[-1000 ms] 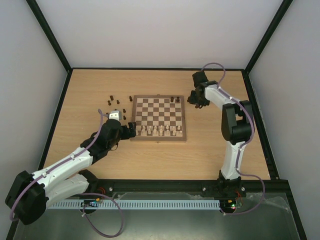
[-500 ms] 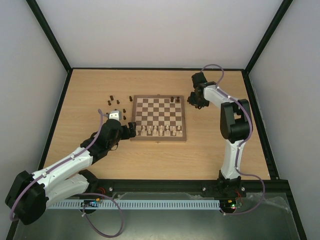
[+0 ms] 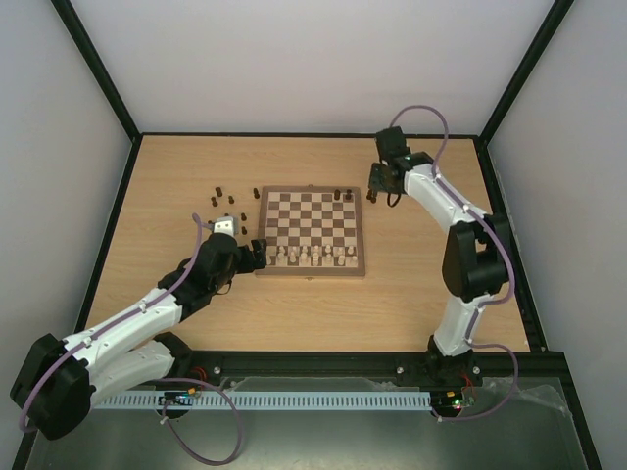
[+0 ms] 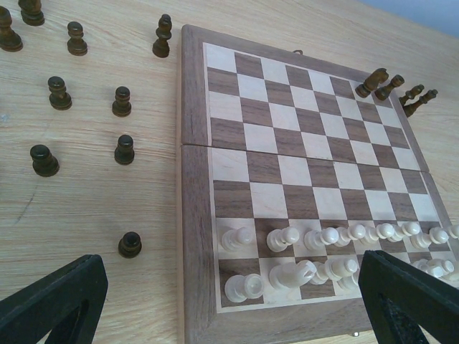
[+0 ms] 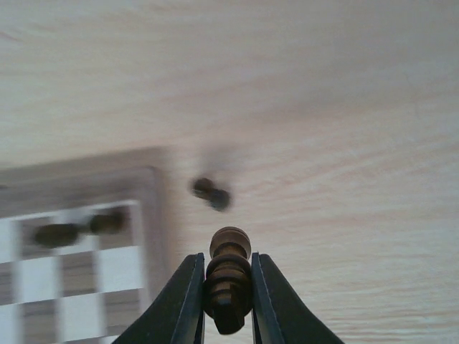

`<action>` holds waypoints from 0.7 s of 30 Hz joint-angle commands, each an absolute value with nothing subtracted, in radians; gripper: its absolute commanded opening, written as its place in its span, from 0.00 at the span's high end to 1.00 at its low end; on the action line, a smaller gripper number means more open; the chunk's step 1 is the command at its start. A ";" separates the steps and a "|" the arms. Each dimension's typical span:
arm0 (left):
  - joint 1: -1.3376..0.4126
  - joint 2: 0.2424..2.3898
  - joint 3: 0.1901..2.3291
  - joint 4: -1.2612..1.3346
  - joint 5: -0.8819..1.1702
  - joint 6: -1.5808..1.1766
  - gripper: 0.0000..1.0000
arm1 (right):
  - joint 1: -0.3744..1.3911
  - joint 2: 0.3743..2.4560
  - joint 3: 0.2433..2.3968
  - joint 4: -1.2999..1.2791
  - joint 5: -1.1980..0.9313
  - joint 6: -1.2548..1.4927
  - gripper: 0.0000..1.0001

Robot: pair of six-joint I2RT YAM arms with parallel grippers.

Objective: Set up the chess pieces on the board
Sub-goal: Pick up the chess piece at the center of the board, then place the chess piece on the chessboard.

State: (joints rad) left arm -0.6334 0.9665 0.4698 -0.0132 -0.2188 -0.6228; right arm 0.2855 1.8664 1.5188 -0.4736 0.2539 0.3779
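Observation:
The board (image 3: 312, 189) lies mid-table, and its frame (image 4: 192, 179) fills the left wrist view. My right gripper (image 3: 378, 184) hovers just off the board's far right corner. It is shut (image 5: 228, 287) on a dark brown chess piece (image 5: 229, 269), held off the table. Two more dark pieces stand on the table below it, and two (image 5: 57, 233) show blurred on the board's corner squares (image 4: 373, 82). Several dark pieces (image 3: 220, 196) stand on the table left of the board (image 4: 123, 102). My left gripper (image 3: 257, 253) is open at the board's near left corner (image 4: 229, 308), holding nothing.
Pale cream pieces (image 4: 323, 251) fill the board's two near rows (image 3: 313, 255), all standing upright. A black frame (image 3: 122, 196) edges the table, with grey walls behind it.
My right gripper closed on the dark piece and rose with it, shifting slightly toward the far edge. The left arm has not moved.

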 commanded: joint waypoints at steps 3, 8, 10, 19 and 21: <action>-0.626 0.964 0.456 -0.008 -0.239 -0.615 0.01 | 0.411 1.835 1.693 -0.539 0.224 0.352 0.88; -0.626 0.956 0.456 -0.012 -0.242 -0.615 0.01 | 0.484 1.963 1.846 -0.581 0.180 0.312 0.88; -0.627 0.953 0.456 -0.013 -0.244 -0.615 0.01 | 0.504 2.023 1.916 -0.611 0.166 0.299 0.88; -0.626 0.952 0.456 -0.015 -0.245 -0.614 0.01 | 0.555 2.245 2.161 -0.726 0.160 0.263 0.88; -0.626 0.951 0.455 -0.015 -0.245 -0.615 0.01 | 0.562 2.280 2.190 -0.738 0.164 0.255 0.88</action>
